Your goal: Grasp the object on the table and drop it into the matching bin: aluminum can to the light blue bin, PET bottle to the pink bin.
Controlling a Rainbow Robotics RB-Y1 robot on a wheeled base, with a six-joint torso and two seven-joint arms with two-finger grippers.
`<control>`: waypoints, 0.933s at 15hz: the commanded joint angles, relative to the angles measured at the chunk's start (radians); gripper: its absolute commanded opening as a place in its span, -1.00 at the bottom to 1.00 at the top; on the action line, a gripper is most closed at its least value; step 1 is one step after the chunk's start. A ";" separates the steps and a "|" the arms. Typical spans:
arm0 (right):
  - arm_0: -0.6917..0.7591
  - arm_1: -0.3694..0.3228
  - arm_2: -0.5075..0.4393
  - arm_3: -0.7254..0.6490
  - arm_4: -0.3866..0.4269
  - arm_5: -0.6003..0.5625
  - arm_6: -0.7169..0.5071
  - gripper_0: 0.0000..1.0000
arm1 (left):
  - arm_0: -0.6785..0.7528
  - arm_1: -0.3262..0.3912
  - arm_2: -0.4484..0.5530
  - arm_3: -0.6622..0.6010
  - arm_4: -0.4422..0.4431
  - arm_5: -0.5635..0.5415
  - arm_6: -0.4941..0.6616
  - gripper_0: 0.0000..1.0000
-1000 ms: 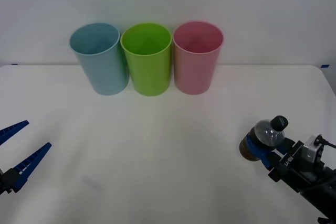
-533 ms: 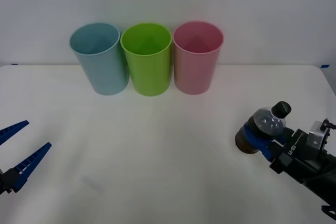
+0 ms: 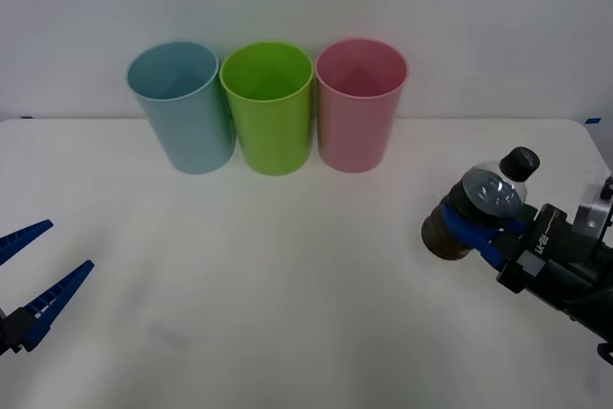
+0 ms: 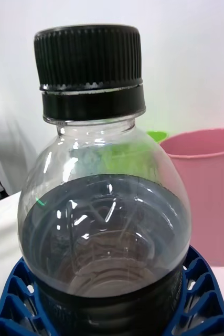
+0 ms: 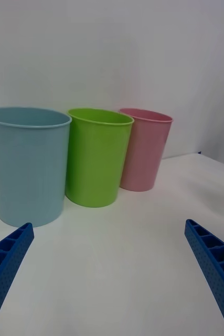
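Observation:
My right gripper (image 3: pixel 476 227) is shut on the PET bottle (image 3: pixel 476 210), a small clear bottle with a black cap and dark contents, and holds it above the white table (image 3: pixel 287 265) at the right side. In the right wrist view the PET bottle (image 4: pixel 104 210) stands between the blue fingers (image 4: pixel 17 299), with the pink bin (image 4: pixel 209 189) behind it. The pink bin (image 3: pixel 360 104) stands rightmost in the back row and the light blue bin (image 3: pixel 182 105) leftmost. My left gripper (image 3: pixel 36 270) hovers open at the near left, holding nothing.
A lime green cup (image 3: pixel 269 106) stands between the light blue and pink bins, touching or nearly touching both. In the left wrist view the three cups (image 5: pixel 96 155) line up against a white wall. Bare tabletop lies between the grippers and the cups.
My right gripper has lifted the PET bottle and carried it slightly back and to the left. The left arm has stayed still.

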 commanded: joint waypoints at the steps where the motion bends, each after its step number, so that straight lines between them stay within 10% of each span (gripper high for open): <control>1: -0.030 -0.028 -0.001 -0.039 0.000 0.017 -0.071 -1.00 | 0.000 0.000 0.000 0.000 0.000 0.000 0.000 1.00; 14: -0.244 -0.191 0.091 -0.073 0.011 0.290 -0.215 -1.00 | 0.000 0.000 0.000 0.000 0.000 0.000 0.000 1.00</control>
